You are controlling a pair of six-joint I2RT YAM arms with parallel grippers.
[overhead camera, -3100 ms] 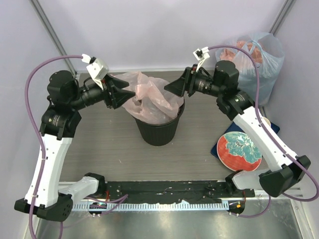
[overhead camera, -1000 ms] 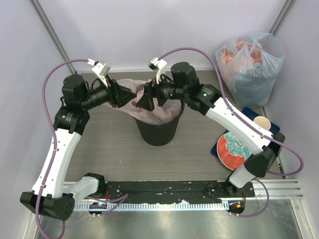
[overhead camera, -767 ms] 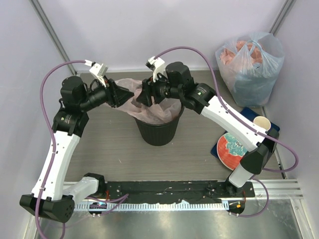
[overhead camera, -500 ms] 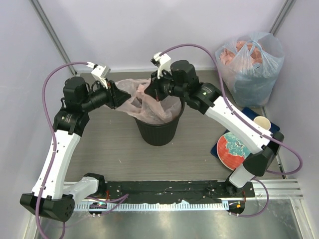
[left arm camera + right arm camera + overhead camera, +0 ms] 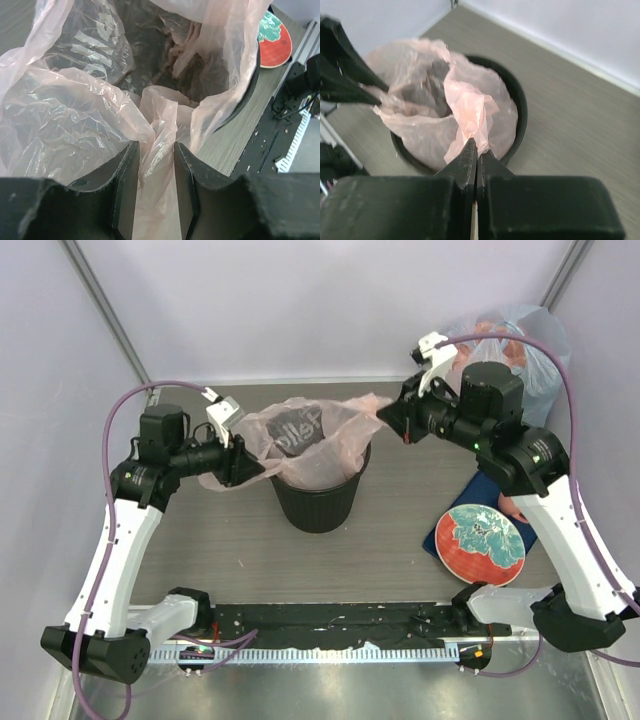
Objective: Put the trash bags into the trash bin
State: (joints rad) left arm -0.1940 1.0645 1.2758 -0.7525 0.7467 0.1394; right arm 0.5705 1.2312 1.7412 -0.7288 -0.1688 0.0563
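Red-and-teal plate (image 5: 480, 543) is lying on a dark blue mat (image 5: 441, 536), on the grey wood-grain surface (image 5: 220, 540) to my right. Bulging clear-bluish bag (image 5: 535, 340) is sitting in my far-right corner, apart from the plate.

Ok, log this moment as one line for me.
left pincer: part open around pink bag, left edge | right pincer: shut on right edge, outside rim | state: stretched open over black bin, partly inside

readable text: 'ello' | white print (image 5: 297, 430) on trash bag (image 5: 345, 445): partly legible
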